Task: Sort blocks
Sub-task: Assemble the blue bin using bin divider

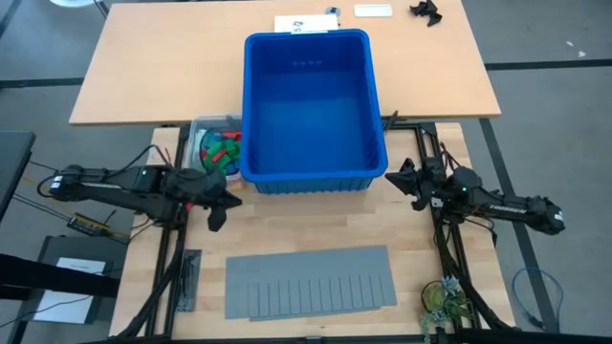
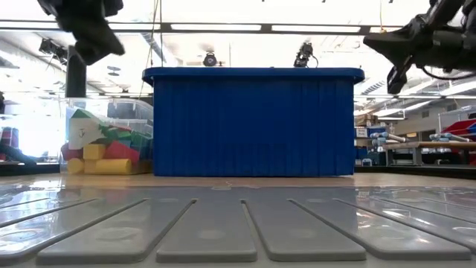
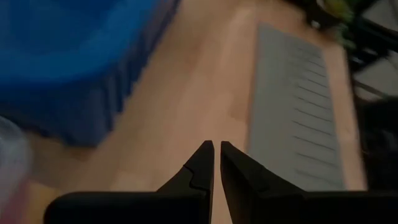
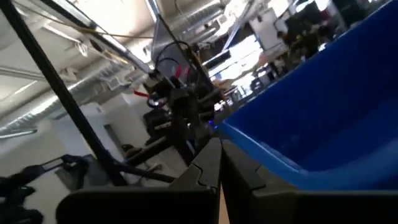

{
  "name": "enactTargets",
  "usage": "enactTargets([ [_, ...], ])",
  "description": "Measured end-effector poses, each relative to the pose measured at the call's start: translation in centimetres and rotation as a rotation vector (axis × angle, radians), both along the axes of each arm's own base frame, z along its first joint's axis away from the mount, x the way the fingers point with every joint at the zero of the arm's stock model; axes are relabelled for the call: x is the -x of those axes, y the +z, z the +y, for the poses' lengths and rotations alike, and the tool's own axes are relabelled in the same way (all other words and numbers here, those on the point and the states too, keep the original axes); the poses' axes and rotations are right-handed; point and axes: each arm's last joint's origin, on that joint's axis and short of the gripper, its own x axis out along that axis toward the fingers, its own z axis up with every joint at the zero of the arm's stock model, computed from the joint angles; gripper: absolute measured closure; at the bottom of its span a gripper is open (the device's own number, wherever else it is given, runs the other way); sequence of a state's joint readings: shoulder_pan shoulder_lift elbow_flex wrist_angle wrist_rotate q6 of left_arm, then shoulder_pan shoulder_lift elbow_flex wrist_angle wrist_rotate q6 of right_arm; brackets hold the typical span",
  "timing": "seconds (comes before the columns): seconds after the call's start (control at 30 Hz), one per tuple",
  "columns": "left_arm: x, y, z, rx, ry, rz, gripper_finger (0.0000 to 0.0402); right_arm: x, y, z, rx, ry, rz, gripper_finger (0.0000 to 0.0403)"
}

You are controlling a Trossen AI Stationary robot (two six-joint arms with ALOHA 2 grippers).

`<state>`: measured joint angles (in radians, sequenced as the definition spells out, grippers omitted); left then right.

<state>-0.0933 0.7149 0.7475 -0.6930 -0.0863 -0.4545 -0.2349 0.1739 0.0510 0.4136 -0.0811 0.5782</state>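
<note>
The blocks [image 1: 219, 150], red, green, yellow and blue, lie heaped in a small clear tub [image 1: 203, 129] against the left wall of the large blue bin [image 1: 308, 105]; the low view shows the blocks [image 2: 104, 152] left of the bin [image 2: 253, 123]. My left gripper [image 1: 216, 218] hangs shut and empty above the table, near the bin's near left corner; its fingertips [image 3: 217, 147] point slanting down at bare wood. My right gripper [image 1: 394, 178] is shut and empty beside the bin's near right corner, its tips [image 4: 219, 144] tipped slightly upward.
A grey ribbed mat [image 1: 311, 282] lies on the near half of the table. A dark tool [image 1: 187, 280] lies at the near left, a small plant [image 1: 446, 301] at the near right. Papers [image 1: 306, 23] and a black object [image 1: 427, 11] sit on the far table.
</note>
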Motion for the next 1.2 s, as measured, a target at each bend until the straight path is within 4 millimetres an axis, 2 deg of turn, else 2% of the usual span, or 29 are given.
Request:
enactTargets([
  [0.1, 0.2, 0.1, -0.1, 0.025, -0.044, -0.007, 0.0365, -0.3, 2.2, 0.4, 0.031, 0.048, -0.010, 0.0394],
  [0.23, 0.2, 0.0, -0.2, 0.048, -0.065, 0.007, 0.0365, -1.5, 5.2, 1.0, 0.023, 0.165, 0.075, 0.0400],
  [0.33, -0.2, -0.2, -0.4, 0.079, -0.097, 0.030, 0.0365, -2.8, 7.0, 2.0, -0.008, 0.285, 0.215, 0.0401],
  [0.47, -0.9, -0.8, -0.7, 0.122, -0.129, 0.078, 0.0365, -4.9, 7.5, 3.9, -0.030, 0.408, 0.459, 0.0401],
  [0.6, -1.8, -1.5, -1.6, 0.173, -0.178, 0.145, 0.0365, -6.9, 5.9, 6.9, -0.045, 0.509, 0.671, 0.0402],
  [0.73, -2.4, -2.4, -3.0, 0.211, -0.224, 0.218, 0.0365, -8.0, 2.7, 10.0, 0.024, 0.544, 0.894, 0.0402],
  [0.87, -3.0, -3.3, -4.8, 0.247, -0.255, 0.296, 0.0365, -8.7, -0.4, 12.3, 0.108, 0.546, 1.072, 0.0402],
  [1.0, -3.9, -4.6, -6.8, 0.245, -0.308, 0.366, 0.0365, -9.1, -2.7, 13.9, 0.149, 0.555, 1.179, 0.0403],
  [1.2, -5.4, -7.2, -9.0, 0.202, -0.366, 0.467, 0.0365, -9.4, -4.8, 14.6, 0.167, 0.543, 1.283, 0.0403],
])
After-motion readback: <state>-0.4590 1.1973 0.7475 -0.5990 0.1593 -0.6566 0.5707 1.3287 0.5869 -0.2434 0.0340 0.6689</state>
